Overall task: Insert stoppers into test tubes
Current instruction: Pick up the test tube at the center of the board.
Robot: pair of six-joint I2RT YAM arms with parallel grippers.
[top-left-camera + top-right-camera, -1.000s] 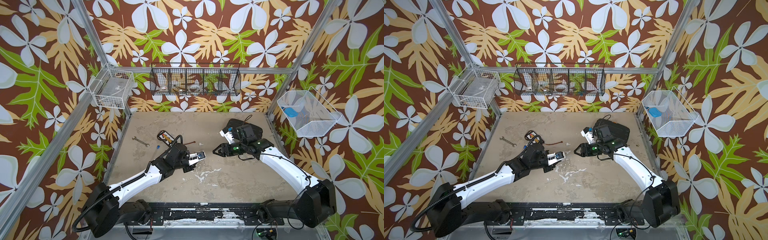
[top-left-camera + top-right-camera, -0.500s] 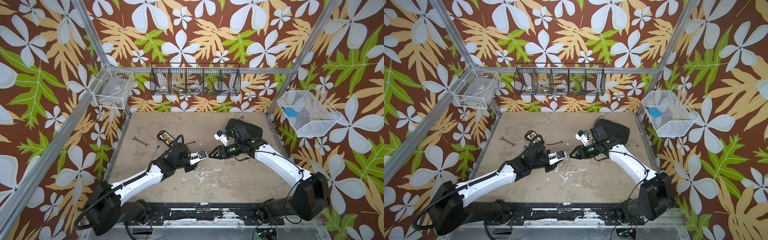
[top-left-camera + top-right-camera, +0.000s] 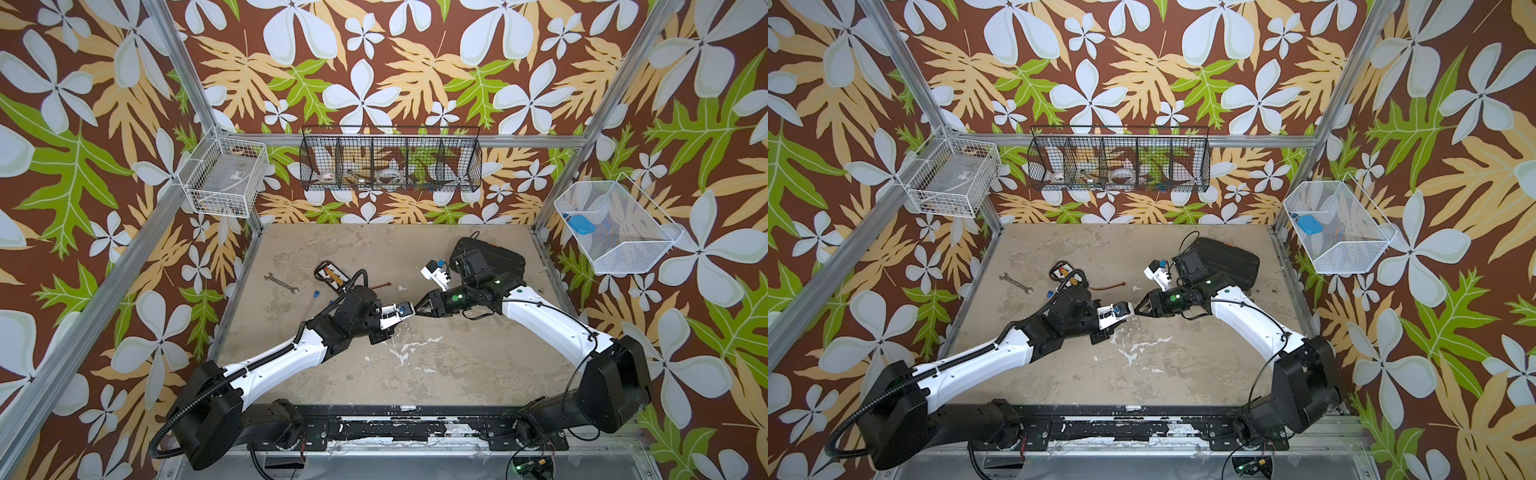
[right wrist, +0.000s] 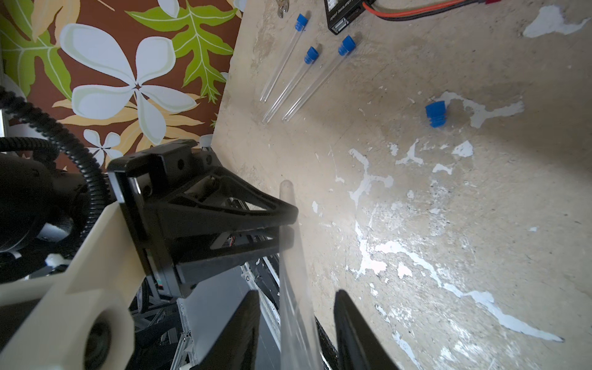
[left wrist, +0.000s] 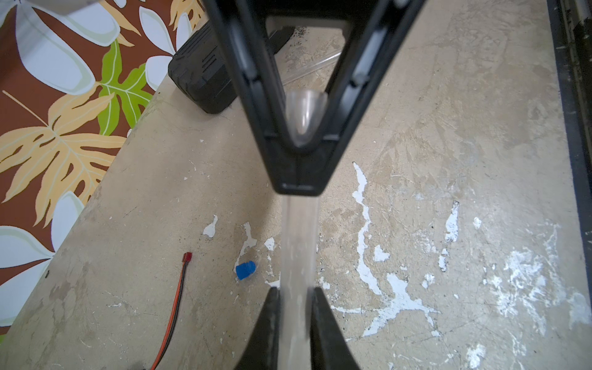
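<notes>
My left gripper (image 5: pixel 294 290) is shut on a clear test tube (image 5: pixel 299 243), held off the table. The tube runs straight into my right gripper (image 4: pixel 296 293), whose fingers stand on either side of it with gaps showing. In both top views the two grippers meet tip to tip at mid-table: left (image 3: pixel 410 310), right (image 3: pixel 418 309). The tube's rounded end (image 4: pixel 286 187) sticks out past the left gripper (image 4: pixel 288 224). One loose blue stopper (image 5: pixel 246 270) lies on the table below. Three more tubes (image 4: pixel 290 86) lie side by side, each with a blue stopper (image 4: pixel 347 45) in it.
A silver wrench (image 3: pixel 281 284) and a black pack with red-black wire (image 3: pixel 332 274) lie at the back left. A black case (image 3: pixel 494 255) sits behind the right arm. Wire baskets hang on the walls; the white one (image 3: pixel 615 249) holds a light-blue piece.
My right gripper has moved left to the left gripper's tip, and its fingers have come in around the held tube. The left arm has barely moved.
</notes>
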